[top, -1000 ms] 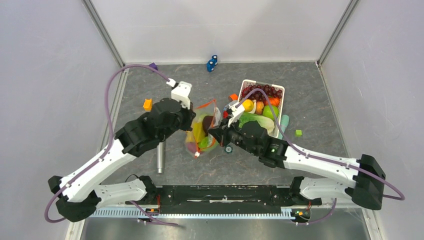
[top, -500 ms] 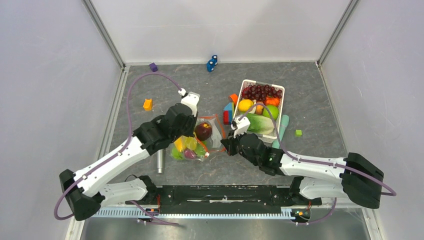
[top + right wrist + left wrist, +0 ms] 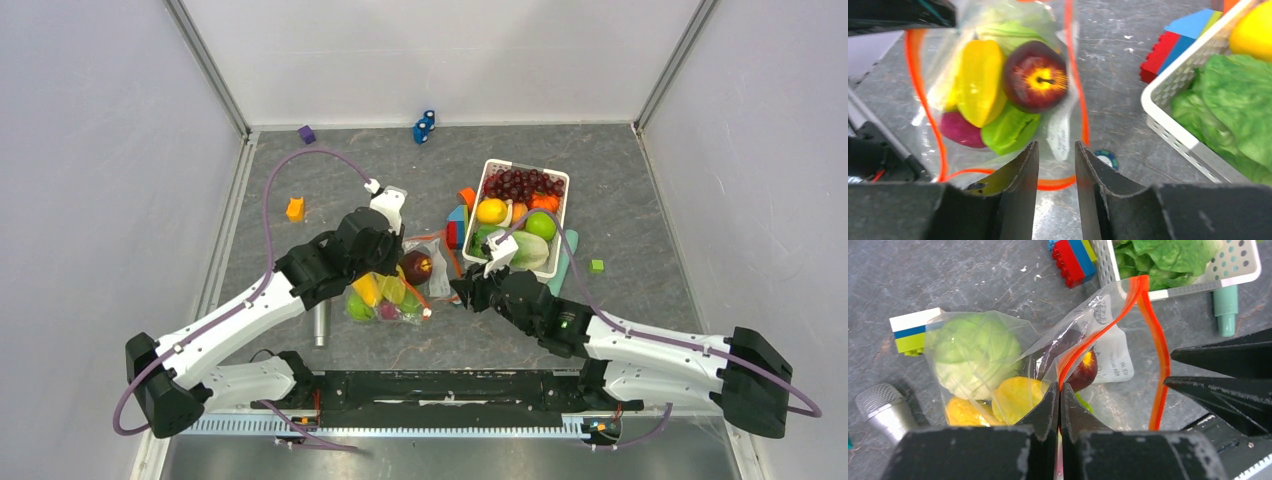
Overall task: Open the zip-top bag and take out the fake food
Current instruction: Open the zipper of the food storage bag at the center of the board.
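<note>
zip-top bag [image 3: 1063,125] mouth wide open, basket [image 3: 1178,125] and blocks [image 3: 1160,59] close beside, cylinder [image 3: 321,320] opposite

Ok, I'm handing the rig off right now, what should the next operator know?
Left tool: shut on the orange zipper strip of the zip-top bag.
Right tool: open at the mouth's rim, gripping nothing.
Bag lies left of the white basket, mouth open.
Done: bag unzipped.
Left: fake food all inside; take it out.
</note>
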`<state>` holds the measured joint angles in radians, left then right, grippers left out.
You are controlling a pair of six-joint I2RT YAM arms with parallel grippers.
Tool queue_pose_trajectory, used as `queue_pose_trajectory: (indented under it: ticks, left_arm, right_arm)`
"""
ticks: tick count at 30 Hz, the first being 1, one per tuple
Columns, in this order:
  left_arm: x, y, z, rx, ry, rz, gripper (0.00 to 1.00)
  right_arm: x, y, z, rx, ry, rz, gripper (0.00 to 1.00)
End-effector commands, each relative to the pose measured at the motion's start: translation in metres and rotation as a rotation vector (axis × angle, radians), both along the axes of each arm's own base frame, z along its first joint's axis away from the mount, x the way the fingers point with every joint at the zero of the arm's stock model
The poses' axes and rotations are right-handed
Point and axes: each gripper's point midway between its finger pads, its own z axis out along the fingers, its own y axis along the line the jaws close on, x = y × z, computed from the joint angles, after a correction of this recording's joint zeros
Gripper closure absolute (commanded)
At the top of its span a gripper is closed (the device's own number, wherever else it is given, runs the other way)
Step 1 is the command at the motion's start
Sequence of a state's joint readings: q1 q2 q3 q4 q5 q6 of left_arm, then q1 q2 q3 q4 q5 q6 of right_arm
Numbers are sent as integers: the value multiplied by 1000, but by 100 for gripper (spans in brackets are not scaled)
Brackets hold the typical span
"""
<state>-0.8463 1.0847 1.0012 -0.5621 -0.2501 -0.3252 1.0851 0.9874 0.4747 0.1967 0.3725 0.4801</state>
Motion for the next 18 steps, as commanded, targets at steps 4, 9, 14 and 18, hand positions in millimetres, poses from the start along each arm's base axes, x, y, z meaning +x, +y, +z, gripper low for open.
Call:
queue_pose_trajectory:
  ticks: [4, 9, 14, 18]
  left_arm:
    - [-2, -30, 33, -155, -4, -68, 98]
    - [-7, -35, 45, -200, -1, -99, 98]
    - [-14, -39, 58, -232, -1, -132, 98]
    - [-19, -42, 64, -249, 9, -159, 98]
  right_arm:
    - [-13, 40, 63, 123, -59, 189, 58]
    - [-10, 54, 52, 155, -21, 187, 57]
    - [-3, 63, 35, 187, 21, 157, 53]
    - [-2, 67, 21, 219, 57, 148, 47]
